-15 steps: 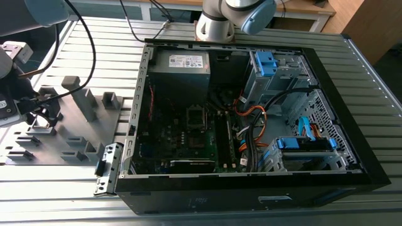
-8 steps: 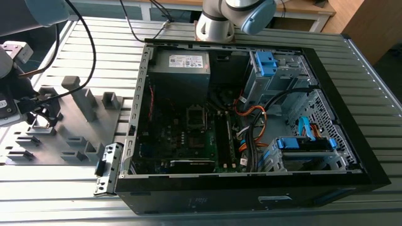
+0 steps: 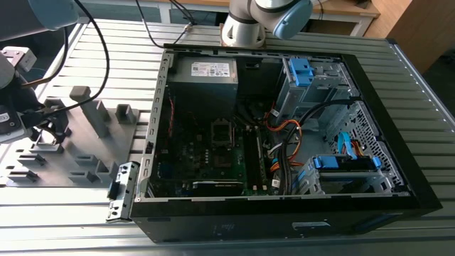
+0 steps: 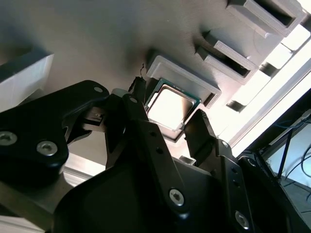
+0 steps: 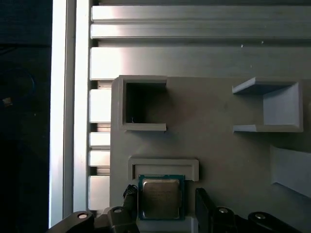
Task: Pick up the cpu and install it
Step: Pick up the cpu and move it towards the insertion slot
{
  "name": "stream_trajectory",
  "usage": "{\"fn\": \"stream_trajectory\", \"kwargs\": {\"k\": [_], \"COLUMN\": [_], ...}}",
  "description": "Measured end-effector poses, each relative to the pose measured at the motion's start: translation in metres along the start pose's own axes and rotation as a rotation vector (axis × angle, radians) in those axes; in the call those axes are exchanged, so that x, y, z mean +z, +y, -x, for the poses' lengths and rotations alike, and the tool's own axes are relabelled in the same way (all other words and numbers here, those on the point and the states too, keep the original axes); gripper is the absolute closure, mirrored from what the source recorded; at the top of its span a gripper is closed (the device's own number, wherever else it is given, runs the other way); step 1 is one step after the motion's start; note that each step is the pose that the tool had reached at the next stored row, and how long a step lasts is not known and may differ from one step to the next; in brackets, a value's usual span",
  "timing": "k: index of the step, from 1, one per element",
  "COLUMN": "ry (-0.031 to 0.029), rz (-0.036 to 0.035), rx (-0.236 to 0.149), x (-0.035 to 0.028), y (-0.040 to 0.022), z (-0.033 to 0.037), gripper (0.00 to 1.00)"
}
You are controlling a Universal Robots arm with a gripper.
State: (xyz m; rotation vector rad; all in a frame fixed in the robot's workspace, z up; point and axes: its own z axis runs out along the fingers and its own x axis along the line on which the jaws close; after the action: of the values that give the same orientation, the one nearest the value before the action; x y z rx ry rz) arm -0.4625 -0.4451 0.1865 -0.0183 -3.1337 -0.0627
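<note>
End effector (image 5: 165, 194) sits spread apart astride the cpu (image 5: 161, 200), seemingly not clamping it. The chip looks light, stiff and fragile, best pinched by opposite edges.

The cpu (image 5: 161, 198) is silver-grey (green-edged), its holder tray (image 5: 218, 145) plain grey.

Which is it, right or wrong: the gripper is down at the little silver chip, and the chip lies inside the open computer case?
Wrong in one respect. The cpu lies in a pocket of the grey holder block, not inside the computer case, as both wrist views show. The gripper is down at it, open, a finger on either side.
</note>
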Motion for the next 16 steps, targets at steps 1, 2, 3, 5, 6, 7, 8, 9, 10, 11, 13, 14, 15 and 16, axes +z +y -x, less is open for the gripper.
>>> {"fn": "stream_trajectory", "kwargs": {"k": [1,2,3,5,6,7,8,9,10,11,13,14,15,16], "ry": [0.0003,0.0005,0.0006,0.0008,0.0007,0.0007,0.0009,0.0011,0.0011,0.0010,0.0009,0.0011,0.0010,0.0010], "rz": [0.0000,0.0001,0.0001,0.0001,0.0002,0.0002,0.0001,0.0000,0.0000,0.0001,0.0002,0.0001,0.0001,0.0001], "rx": [-0.009,-0.013,-0.016,-0.019,-0.021,-0.022,-0.024,-0.025,-0.026,-0.026,-0.027,-0.027,-0.027,-0.027], "x": [0.0001,0.0002,0.0003,0.0006,0.0010,0.0015,0.0018,0.0020,0.0022,0.0025,0.0027,0.0027,0.0028,0.0028], "y": [0.0000,0.0000,0.0000,0.0000,-0.0001,-0.0001,-0.0001,-0.0001,-0.0001,-0.0001,0.0001,0.0001,0.0001,0.0001], "z": [0.0000,0.0000,0.0000,0.0000,0.0000,0.0000,0.0000,0.0000,0.0000,0.0000,0.0000,-0.0001,-0.0001,-0.0001], "gripper": [0.41,0.41,0.41,0.41,0.41,0.41,0.41,0.41,0.41,0.41,0.41,0.41,0.41,0.41]}}
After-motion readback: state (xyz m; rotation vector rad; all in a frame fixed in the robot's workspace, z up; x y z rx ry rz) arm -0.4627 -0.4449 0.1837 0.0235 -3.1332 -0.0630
